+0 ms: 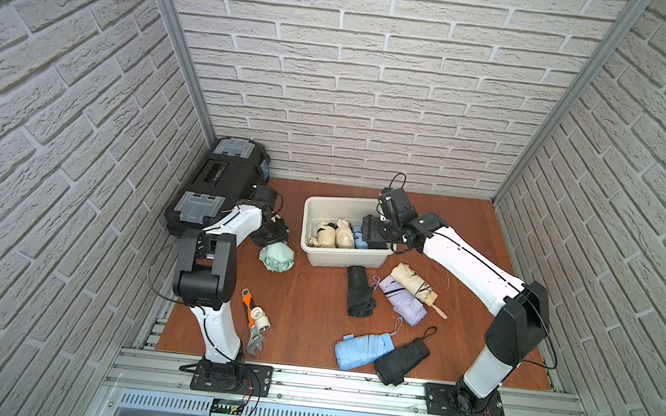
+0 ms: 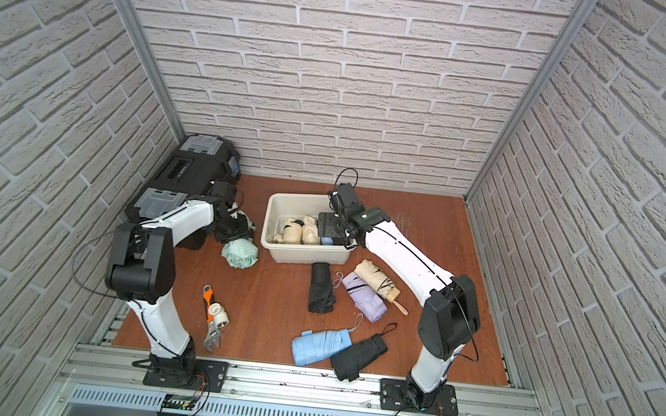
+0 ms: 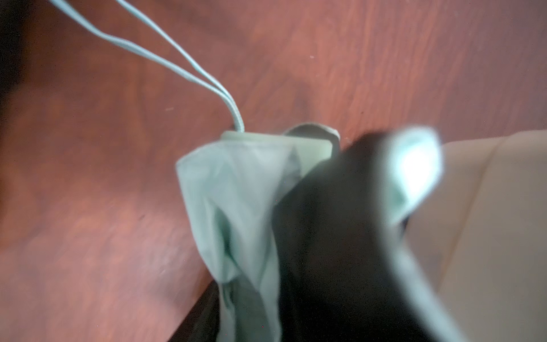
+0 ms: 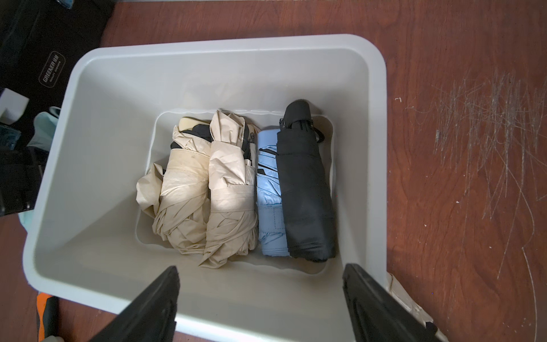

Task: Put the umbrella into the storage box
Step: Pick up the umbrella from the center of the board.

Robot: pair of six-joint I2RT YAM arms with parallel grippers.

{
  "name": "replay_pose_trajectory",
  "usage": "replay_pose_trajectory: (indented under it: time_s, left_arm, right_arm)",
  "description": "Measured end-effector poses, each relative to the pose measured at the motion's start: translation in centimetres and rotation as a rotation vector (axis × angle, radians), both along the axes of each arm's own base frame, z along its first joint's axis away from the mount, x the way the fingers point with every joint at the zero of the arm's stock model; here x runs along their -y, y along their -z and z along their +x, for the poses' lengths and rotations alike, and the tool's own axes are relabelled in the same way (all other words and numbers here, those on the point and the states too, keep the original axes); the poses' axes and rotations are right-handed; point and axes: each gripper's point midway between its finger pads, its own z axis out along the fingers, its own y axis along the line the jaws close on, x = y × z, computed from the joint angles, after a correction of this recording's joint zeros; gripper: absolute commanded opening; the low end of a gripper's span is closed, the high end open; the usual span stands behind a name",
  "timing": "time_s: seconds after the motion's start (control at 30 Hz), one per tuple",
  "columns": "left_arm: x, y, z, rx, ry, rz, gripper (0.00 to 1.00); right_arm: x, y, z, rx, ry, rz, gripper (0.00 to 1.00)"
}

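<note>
The left gripper (image 1: 274, 233) was the hardest thing to read. In both top views its fingers sat under the wrist housing. The left wrist view was blurred, w/ a dark shape crossing the lower middle (a finger or black lining, couldn't tell). Whether it was pinching the fabric or merely beside it couldn't be told.

The mint umbrella (image 1: 276, 258) was right at that gripper, outside the storage box (image 1: 344, 257). It sat on the box's left side, btwn it and the black toolbox (image 1: 217, 181). Only a rounded bunch of mint fabric showed in the top views, on the near side of the gripper. The rest was covered, so neither its long axis nor whether it rested on the floor was readable there. In the wrist view its pale cap (image 3: 275, 142) pointed toward the top of the picture. A twin cord (image 3: 165, 59) ran off the cap over the wood floor, and the axis lay approx. across the line of sight.

The right gripper (image 4: 260, 266) hung over the box's right end, fingers spread wide w/ nothing btwn them. Four folded umbrellas lay side by side in the box, axes parallel. They were two cream umbrellas (image 4: 231, 189), a light blue umbrella (image 4: 268, 189) and a black umbrella (image 4: 305, 189) (the blue one partly overlapped by the black). The right arm hid the black one in the top views.
</note>
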Motion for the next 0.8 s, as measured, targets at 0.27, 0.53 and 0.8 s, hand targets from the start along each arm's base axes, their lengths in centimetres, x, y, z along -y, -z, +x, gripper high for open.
replay_pose_trajectory:
  time_s: [0.27, 0.53, 0.8]
  left_arm:
    - [-1.0, -8.5, -0.4, 0.215, -0.107, -0.02, 0.5]
    - [-1.0, -8.9, -0.4, 0.227, -0.124, -0.025, 0.79]
    - [-1.9, -5.2, -0.1, 0.131, -0.188, 0.017, 0.98]
  right_arm:
    - [0.2, 0.0, -0.9, -0.007, -0.014, 0.014, 0.89]
    - [0.1, -0.1, -1.5, -0.009, -0.039, 0.024, 0.89]
    - [0.0, -0.3, -1.7, -0.005, -0.054, 0.028, 0.89]
